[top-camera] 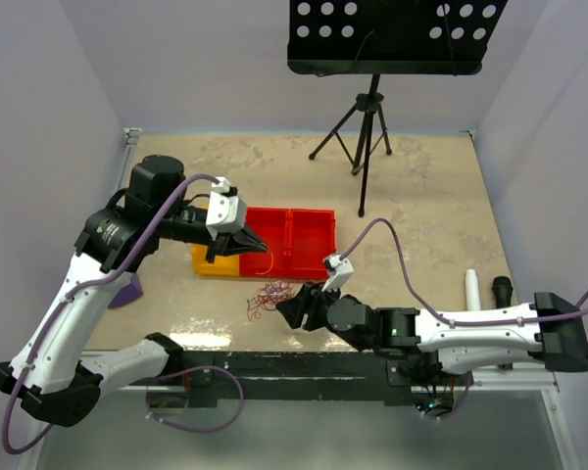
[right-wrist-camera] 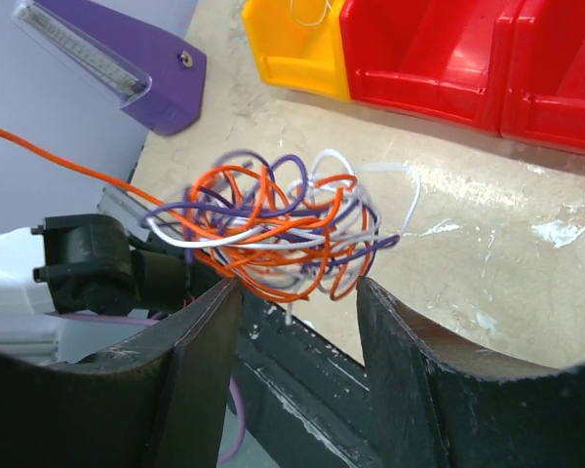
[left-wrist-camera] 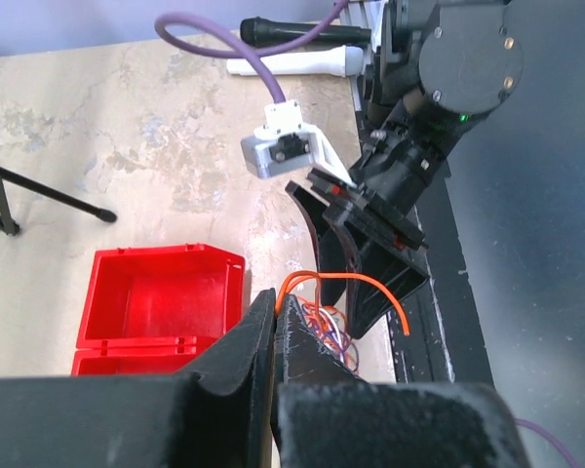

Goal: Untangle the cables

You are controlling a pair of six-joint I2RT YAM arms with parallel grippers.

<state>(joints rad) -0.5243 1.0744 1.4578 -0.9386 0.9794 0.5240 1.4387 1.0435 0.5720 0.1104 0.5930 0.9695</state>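
A tangle of orange, purple and white cables [right-wrist-camera: 273,229] hangs above the table [top-camera: 421,196] near its front edge. The right arm stretches low leftward, its gripper [right-wrist-camera: 297,285] half open just short of the tangle. The left arm bends over the bins, its gripper [left-wrist-camera: 276,297] pinching an orange wire [left-wrist-camera: 370,283]. Beyond sit a yellow bin [right-wrist-camera: 292,58] holding a white wire [right-wrist-camera: 310,12], and red bins [right-wrist-camera: 419,78].
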